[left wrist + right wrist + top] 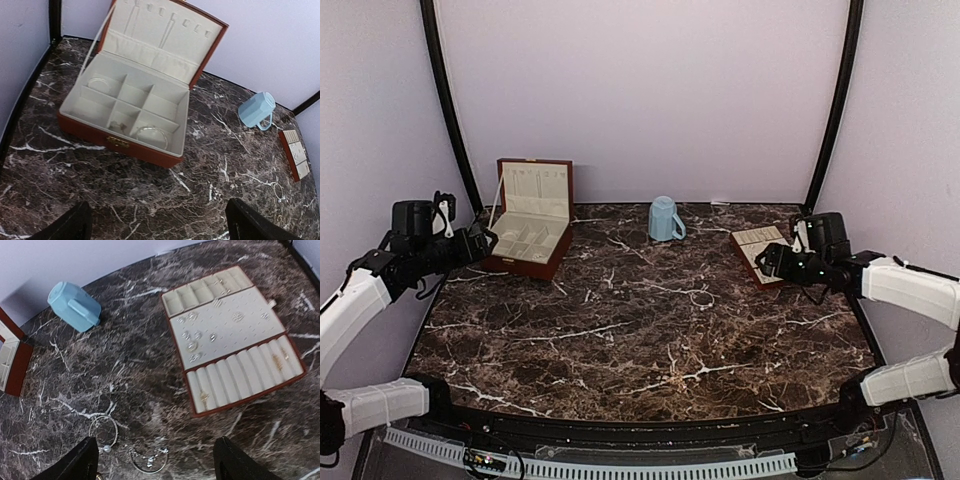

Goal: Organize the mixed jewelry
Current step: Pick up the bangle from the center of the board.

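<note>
The mixed jewelry lies partly loose on the marble: a thin bangle with a pearl and a silver charm bracelet, seen as a faint ring in the top view. Several silvery earrings and small gold rings sit on the cream-lined tray. The open wooden box holds two bangles and a small piece. My left gripper is open and empty, above the table in front of the box. My right gripper is open and empty at the near end of the tray, right of the loose bracelets.
A light-blue mug stands upside down at the back centre, between the box and the tray. Black frame posts stand at the back corners. The table's dark rim runs along the front.
</note>
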Controlling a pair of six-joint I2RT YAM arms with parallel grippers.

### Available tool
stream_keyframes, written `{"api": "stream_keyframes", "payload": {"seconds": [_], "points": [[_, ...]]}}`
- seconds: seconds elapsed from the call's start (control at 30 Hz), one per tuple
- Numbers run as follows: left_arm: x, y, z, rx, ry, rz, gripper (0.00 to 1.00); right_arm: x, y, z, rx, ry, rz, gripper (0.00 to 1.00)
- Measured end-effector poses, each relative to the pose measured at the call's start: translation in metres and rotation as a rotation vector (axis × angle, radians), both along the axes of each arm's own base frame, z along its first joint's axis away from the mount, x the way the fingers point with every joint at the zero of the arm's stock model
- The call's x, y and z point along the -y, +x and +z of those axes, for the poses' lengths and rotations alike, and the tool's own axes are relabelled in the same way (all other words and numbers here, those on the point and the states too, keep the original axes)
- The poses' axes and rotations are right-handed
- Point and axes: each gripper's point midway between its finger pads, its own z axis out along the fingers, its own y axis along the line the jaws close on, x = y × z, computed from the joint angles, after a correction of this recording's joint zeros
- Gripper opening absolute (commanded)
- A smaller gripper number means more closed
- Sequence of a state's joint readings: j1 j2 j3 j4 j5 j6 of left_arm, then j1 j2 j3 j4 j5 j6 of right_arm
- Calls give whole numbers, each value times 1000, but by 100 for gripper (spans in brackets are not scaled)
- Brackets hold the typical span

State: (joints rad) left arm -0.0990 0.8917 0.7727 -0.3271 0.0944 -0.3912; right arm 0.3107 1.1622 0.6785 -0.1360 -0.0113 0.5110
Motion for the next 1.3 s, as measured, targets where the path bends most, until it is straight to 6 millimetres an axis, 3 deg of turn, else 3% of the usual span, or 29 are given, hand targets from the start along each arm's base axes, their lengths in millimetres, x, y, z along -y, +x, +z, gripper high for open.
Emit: {"api": "stream_keyframes", "payload": {"seconds": [0.27,0.47,0.67,1.03,1.3], "points": [[52,3,1,6,-80,-114,95,-62,-20,-51,-172,-43,134,67],[82,3,5,17,-133,-167,95,-100,-15,-56,-187,-107,246,60],[90,4,8,26,-156,-170,95,-136,-8,-65,-202,-212,413,52],[97,2,7,16,-181,-167,94,-125,9,-92,-298,-378,338,38],[100,3,4,5,-182,-162,94,-117,7,-110,-355,-443,321,30]]}}
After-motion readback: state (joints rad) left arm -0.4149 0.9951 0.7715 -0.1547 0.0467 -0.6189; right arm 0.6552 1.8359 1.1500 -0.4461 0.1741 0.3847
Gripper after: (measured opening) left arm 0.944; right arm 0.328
